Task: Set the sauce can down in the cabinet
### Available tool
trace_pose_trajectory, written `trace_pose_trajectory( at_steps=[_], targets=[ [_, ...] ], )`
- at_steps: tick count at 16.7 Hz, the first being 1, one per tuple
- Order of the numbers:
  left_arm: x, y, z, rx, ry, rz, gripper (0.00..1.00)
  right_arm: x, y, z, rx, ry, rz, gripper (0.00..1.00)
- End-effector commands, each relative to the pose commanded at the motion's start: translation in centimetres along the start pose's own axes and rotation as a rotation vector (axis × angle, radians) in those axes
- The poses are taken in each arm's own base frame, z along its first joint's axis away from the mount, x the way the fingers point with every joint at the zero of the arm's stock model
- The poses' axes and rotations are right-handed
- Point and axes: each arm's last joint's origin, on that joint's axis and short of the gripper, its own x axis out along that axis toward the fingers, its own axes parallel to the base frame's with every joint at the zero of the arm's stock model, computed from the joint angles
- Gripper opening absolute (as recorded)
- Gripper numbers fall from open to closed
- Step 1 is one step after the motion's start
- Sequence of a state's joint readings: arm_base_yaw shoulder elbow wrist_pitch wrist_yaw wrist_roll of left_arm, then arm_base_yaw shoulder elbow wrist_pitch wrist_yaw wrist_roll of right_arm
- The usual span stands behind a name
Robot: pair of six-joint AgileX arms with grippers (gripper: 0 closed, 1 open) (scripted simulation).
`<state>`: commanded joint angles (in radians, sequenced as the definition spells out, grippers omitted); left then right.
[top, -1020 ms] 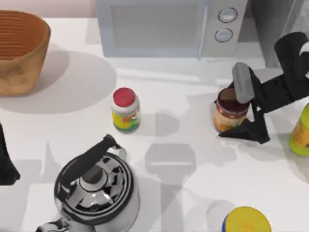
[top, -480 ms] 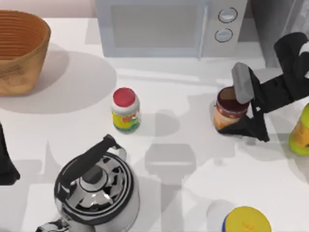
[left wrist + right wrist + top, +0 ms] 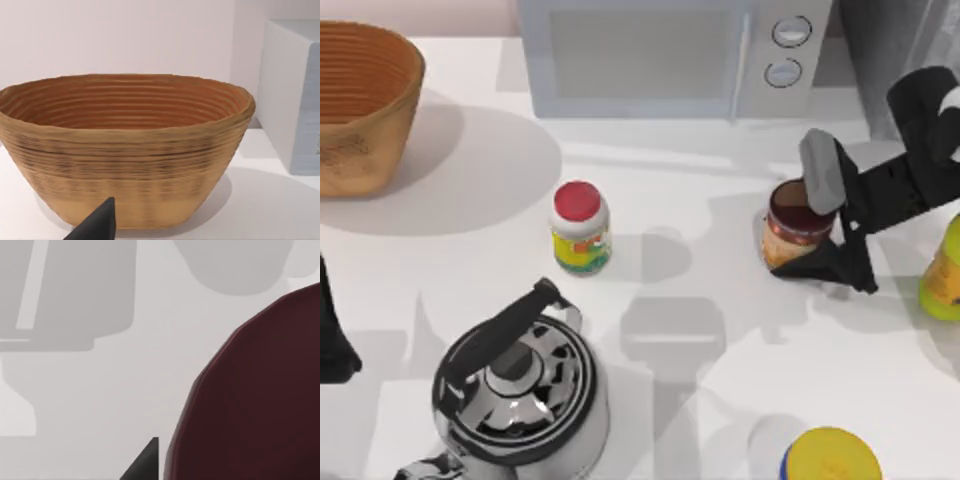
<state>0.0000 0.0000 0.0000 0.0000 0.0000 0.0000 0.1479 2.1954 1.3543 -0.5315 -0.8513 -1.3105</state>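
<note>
Lighting: bright, even. Table (image 3: 720, 300) white, carried soft grey shadows beside the basket (image 3: 360, 105) and kettle (image 3: 520, 385). Kettle showed sharp reflections. Glare: none. Edges undistorted.

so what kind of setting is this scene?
Looks like a rendered kitchen countertop: a microwave at the back of the white table, a steel kettle in front, a woven basket, and jars such as the sauce can by the right gripper.
</note>
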Motion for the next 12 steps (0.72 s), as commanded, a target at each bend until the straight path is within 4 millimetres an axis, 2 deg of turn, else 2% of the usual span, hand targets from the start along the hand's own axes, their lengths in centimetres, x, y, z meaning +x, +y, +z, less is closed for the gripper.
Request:
trace_pose_trajectory(
  at_steps=[7,9,12],
  targets=[
    [0.0,0.0,0.0,0.0,0.0,0.0,1.0,-0.9,-0.7,-0.1,0.023,-0.019,-0.013,0.0],
    [0.0,0.0,0.0,0.0,0.0,0.0,1.0,-2.5,-1.6,1.2,0.008,-0.032,-0.05,0.0],
    [0.0,0.0,0.0,0.0,0.0,0.0,1.0,-6.3,-2.9,4.8,-0.05,-0.049,-0.124,0.0]
  ],
)
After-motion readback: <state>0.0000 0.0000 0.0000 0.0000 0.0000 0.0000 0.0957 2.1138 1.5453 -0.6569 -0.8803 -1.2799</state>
